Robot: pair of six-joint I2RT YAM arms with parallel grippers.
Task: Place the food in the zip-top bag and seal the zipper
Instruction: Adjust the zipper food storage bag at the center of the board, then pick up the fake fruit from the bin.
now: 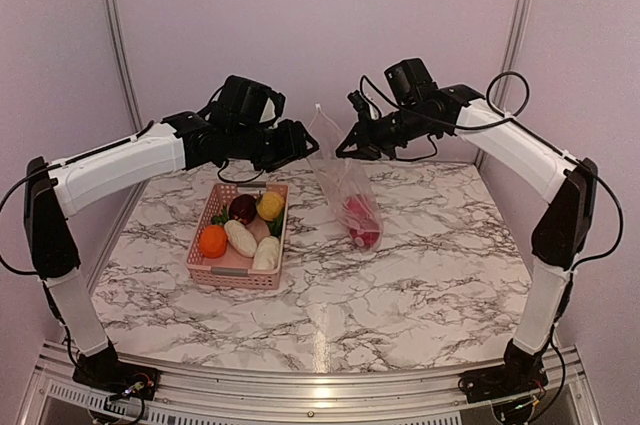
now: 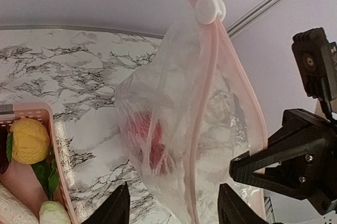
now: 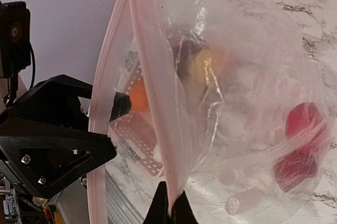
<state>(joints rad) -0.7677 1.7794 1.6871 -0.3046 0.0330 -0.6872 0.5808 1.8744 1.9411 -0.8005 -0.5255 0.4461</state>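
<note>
The zip-top bag [image 1: 345, 185] hangs upright between my two grippers above the table, its mouth held apart. Red food [image 1: 362, 220] lies in its bottom, also visible in the left wrist view as red food [image 2: 145, 139]. My right gripper [image 3: 171, 211] is shut on one side of the pink zipper [image 3: 152, 87]. The left gripper [image 2: 174, 211] is open, and the other zipper strip [image 2: 208, 92] passes between its fingers without touching them. A white slider [image 2: 209, 9] sits at the strip's top end. More food, orange [image 1: 212, 241], purple [image 1: 242, 208], yellow [image 1: 270, 205] and white [image 1: 240, 237], lies in the basket.
The pink lattice basket [image 1: 232, 278] stands on the marble table left of the bag, just below my left arm. Pink walls with metal rails close the back and sides.
</note>
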